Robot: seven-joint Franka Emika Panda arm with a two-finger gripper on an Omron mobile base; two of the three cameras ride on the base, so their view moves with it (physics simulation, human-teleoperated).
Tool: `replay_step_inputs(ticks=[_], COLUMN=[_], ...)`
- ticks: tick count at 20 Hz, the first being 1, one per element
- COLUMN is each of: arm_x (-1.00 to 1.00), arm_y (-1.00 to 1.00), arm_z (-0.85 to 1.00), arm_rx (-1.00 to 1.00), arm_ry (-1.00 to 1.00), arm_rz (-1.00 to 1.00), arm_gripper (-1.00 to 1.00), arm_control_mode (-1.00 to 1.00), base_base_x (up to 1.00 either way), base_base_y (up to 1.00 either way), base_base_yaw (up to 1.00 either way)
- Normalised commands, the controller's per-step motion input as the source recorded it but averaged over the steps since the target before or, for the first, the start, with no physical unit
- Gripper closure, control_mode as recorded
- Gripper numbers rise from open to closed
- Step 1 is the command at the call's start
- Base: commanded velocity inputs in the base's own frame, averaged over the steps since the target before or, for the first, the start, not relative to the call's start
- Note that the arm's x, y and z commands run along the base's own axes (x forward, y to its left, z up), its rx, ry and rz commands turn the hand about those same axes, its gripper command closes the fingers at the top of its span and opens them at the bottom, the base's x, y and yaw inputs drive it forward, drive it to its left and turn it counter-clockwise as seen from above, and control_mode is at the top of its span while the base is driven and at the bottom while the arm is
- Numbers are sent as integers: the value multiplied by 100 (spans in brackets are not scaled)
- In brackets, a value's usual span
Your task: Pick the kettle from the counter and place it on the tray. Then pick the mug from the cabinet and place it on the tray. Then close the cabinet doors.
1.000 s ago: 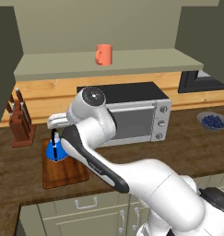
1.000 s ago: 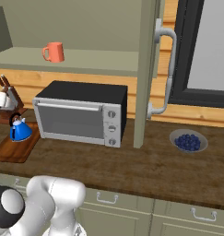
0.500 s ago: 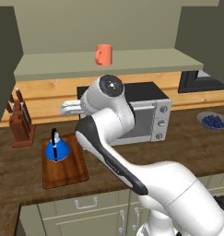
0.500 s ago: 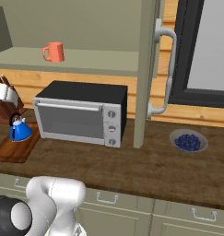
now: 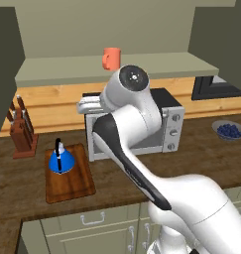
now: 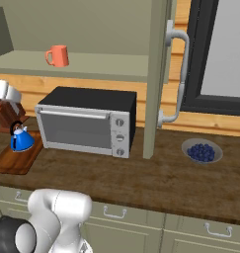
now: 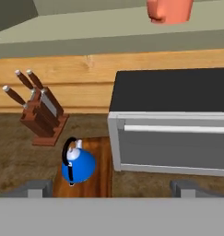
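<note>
Cabinet [image 5: 107, 30] stood open, its door [image 6: 158, 74] swung out edge-on with a curved silver handle. Counter [image 6: 156, 180], dark wood grain, carried the microwave [image 6: 87, 121] at mid-back. Tray [image 5: 70, 173], reddish-brown and rimmed, lay on the counter left of the microwave, knife block [image 7: 39, 113] behind it toward the wall. Kettle [image 7: 78, 166], glossy blue dome with a thin black arched handle, stood upright on the tray's far half. Mug [image 5: 111, 58], salmon-orange, sat on the cabinet shelf near its front edge. Gripper [image 7: 111, 189] hung spread wide and empty; the kettle sat beyond and below the fingers [image 7: 37, 188], nearer the left one, well apart.
</note>
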Motion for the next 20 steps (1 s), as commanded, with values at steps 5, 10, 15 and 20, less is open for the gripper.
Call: replay_step_inputs(ticks=[5,10,15,20], arm_x=[-9,0,12,30], arm_y=[-35,-26,-18,-15], arm_z=[37,20,20,34], arm_rx=[-1,-11,-8,-1], arm_ry=[0,-9,-4,-1], arm_rz=[-15,-16,-7,0], arm_gripper=[-100,-100,-100,-100], arm_control_mode=[-100,-100,-100,-100], base_base_x=[0,0,0,0], base_base_y=[0,0,0,0], base_base_yaw=[0,0,0,0])
